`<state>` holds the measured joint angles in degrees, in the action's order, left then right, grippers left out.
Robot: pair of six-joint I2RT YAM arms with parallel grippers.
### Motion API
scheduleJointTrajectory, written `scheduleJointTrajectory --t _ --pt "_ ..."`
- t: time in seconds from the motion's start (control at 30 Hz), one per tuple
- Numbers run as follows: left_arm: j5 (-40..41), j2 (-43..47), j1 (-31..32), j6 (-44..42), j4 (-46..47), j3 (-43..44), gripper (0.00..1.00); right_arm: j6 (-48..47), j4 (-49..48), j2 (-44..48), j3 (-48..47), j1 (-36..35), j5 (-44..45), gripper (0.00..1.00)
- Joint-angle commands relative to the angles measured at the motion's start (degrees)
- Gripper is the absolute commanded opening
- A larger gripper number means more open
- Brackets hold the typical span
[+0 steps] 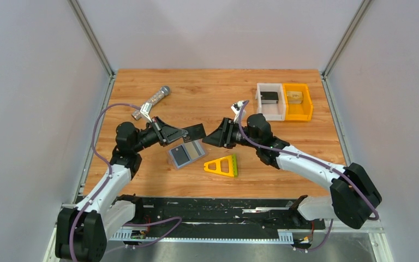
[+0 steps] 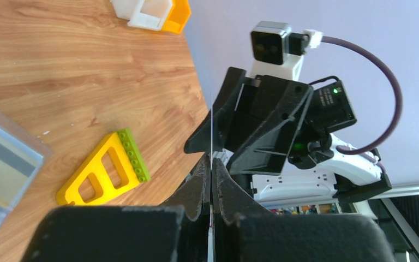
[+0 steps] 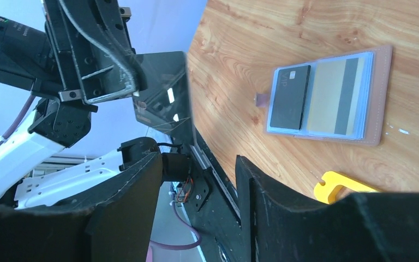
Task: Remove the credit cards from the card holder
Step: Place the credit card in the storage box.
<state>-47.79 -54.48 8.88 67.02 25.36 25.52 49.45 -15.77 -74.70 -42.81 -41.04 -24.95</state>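
Note:
The card holder (image 1: 186, 154) lies open and flat on the table between the two arms. In the right wrist view the card holder (image 3: 375, 95) shows a black card (image 3: 289, 97) and a tan card (image 3: 335, 97) in its slots. My left gripper (image 1: 182, 133) is shut on a dark credit card (image 1: 195, 131), held above the table. In the left wrist view that card (image 2: 211, 125) appears edge-on as a thin line between the pressed jaws of my left gripper (image 2: 211, 164). My right gripper (image 1: 209, 137) faces the card's free end and stands open, nothing between its fingers (image 3: 262, 185).
A yellow-and-green triangular frame (image 1: 222, 165) lies just right of the holder. A white bin (image 1: 270, 101) and an orange bin (image 1: 298, 101) stand at the back right. A microphone (image 1: 151, 102) lies at the back left.

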Motion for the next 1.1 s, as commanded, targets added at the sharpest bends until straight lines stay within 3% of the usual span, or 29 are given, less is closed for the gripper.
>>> scheduleJointTrajectory --t 0.0,0.17,0.37,0.5,0.7,0.77,0.87,0.93,1.07 --pt "-1.2 1.7 0.1 2.3 6.0 -0.2 0.0 3.1 -4.8 -1.7 -3.3 0.3 -2.2 0.52" --pt "-1.5 2.0 0.4 2.6 6.3 -0.2 0.0 3.8 -8.4 -1.3 -2.3 0.3 -1.6 0.41" --pt "-1.5 1.9 0.6 3.8 7.8 -0.9 0.0 4.6 -10.7 -1.4 -2.1 0.3 -2.1 0.39" --pt "-1.5 1.8 0.7 3.9 8.2 -1.1 0.0 4.9 -11.5 -1.1 -2.5 0.3 -1.9 0.33" --pt "-1.6 1.0 0.7 3.5 7.3 -1.0 0.0 5.0 -12.8 -0.7 -2.6 0.4 -0.9 0.0" --pt "-1.8 0.7 0.7 3.4 6.8 -0.8 0.07 4.6 -12.1 -0.6 -3.1 0.7 -1.4 0.0" --pt "-1.8 0.5 0.7 2.0 4.8 -0.1 0.43 3.4 -9.6 0.0 -3.4 2.0 -2.2 0.0" --pt "-1.7 0.7 0.7 0.3 2.3 0.8 0.58 2.5 -7.3 0.5 -3.6 3.6 -3.0 0.0" --pt "-1.7 1.2 0.7 -3.9 -4.4 3.8 0.76 1.3 -2.9 2.2 -4.0 8.8 -7.6 0.0"
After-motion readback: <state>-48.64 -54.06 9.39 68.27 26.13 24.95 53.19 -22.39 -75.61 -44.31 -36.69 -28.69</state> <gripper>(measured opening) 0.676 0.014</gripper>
